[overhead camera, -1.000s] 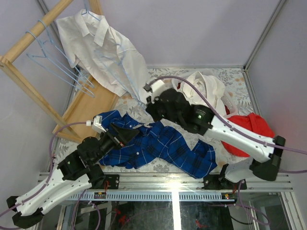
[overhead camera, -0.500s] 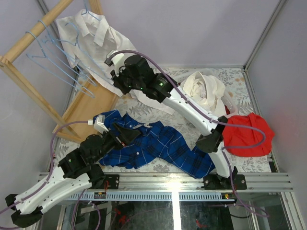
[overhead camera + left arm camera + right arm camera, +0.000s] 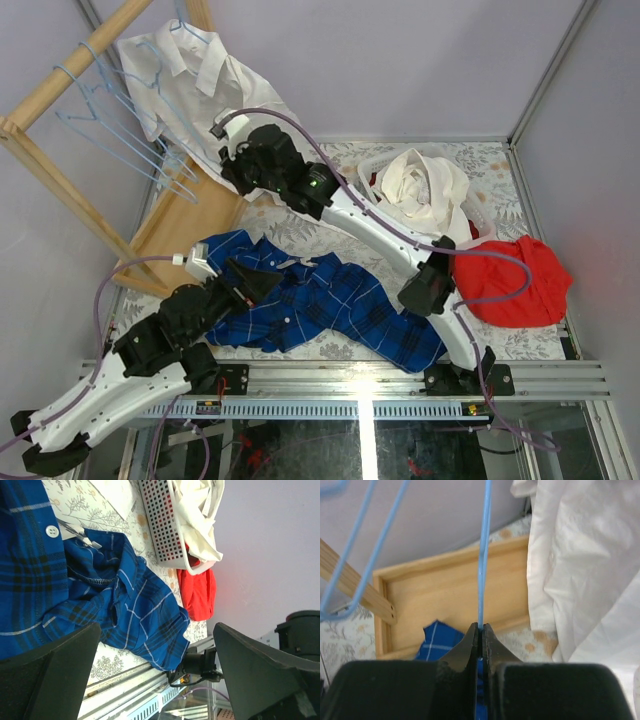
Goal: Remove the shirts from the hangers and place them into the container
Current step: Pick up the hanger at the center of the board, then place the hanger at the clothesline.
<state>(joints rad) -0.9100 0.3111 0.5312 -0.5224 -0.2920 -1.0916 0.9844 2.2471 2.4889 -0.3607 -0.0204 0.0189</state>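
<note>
Right pincer [image 3: 480,630] was clamped shut on a thin light-blue wire hanger [image 3: 484,555], close beside the white shirt [image 3: 580,555] hanging at the wooden rack [image 3: 185,225]. Left pincer [image 3: 155,655] stood wide open and held nothing, high above the dark blue checked shirt [image 3: 30,570] spread on the table [image 3: 280,228]. Farther back, the white perforated basket [image 3: 160,525] held another white shirt [image 3: 425,185], with a red cloth [image 3: 520,280] lying just beside it.
</note>
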